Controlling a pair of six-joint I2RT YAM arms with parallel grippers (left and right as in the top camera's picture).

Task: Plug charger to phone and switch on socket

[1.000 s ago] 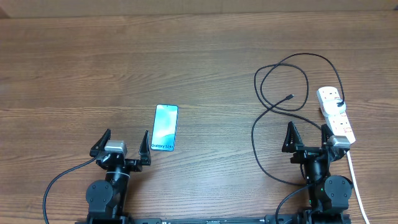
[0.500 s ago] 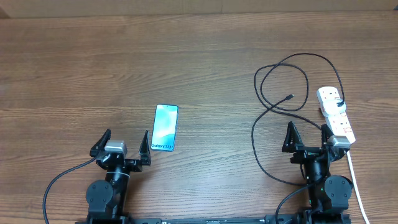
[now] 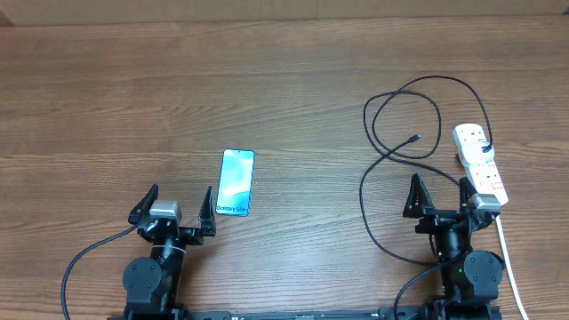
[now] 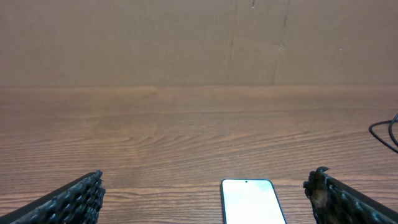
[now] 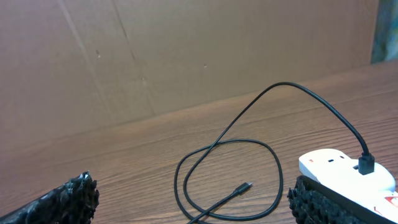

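Observation:
The phone (image 3: 236, 181) lies flat on the wooden table, screen lit, just ahead and to the right of my left gripper (image 3: 175, 206), which is open and empty; in the left wrist view the phone (image 4: 250, 200) sits between the fingertips, nearer the right one. The charger (image 3: 402, 114) loops over the table on the right, its connector tip (image 3: 414, 139) lying free inside the loop and its other end plugged into the white socket (image 3: 481, 165). My right gripper (image 3: 439, 197) is open beside the socket, with the charger tip (image 5: 245, 186) ahead of it.
The socket's thick white cord (image 3: 508, 258) runs toward the table's front edge past the right arm base. A brown cardboard wall (image 4: 199, 40) stands behind the table. Black arm cables (image 3: 89, 258) trail beside the left base.

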